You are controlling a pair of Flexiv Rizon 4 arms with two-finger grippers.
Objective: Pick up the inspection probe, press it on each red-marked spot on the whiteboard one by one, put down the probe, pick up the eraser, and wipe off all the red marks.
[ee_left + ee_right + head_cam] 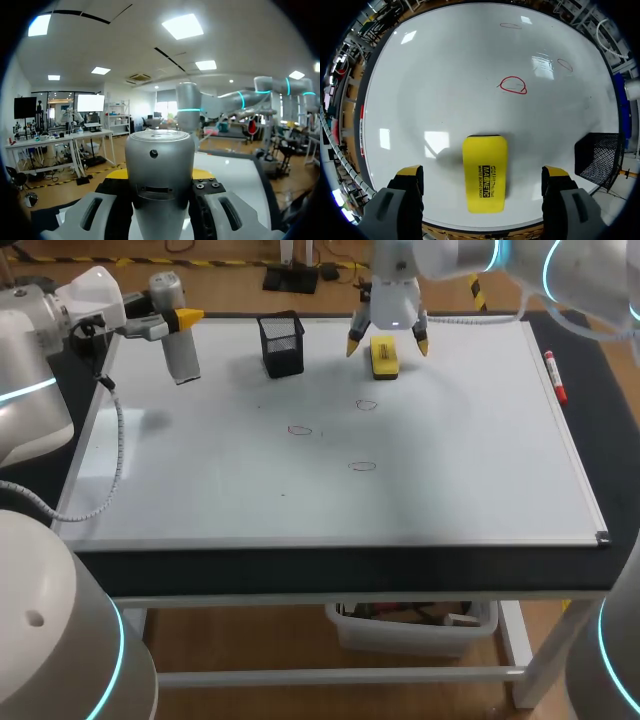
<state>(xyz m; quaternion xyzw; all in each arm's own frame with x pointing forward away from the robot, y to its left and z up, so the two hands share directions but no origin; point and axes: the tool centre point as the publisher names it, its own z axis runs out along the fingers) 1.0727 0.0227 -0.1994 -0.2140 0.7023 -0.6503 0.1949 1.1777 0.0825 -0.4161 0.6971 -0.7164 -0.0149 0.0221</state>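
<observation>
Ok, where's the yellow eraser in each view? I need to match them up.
Head view: eraser at the whiteboard's far edge, between the right gripper's open fingers.
Left wrist view: not in it.
Right wrist view: eraser flat on the board, between the fingers, touching neither.
Shared landmark: black mesh holder beside it, in head and right wrist views.

Grey probe (181, 352) hangs over whiteboard's (450, 460) far-left corner; yellow eraser (384, 356) lies beyond three red marks (367, 405).

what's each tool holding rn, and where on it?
Left tool grips the probe near its upper end. Right tool holds nothing: open, astride the eraser.
</observation>
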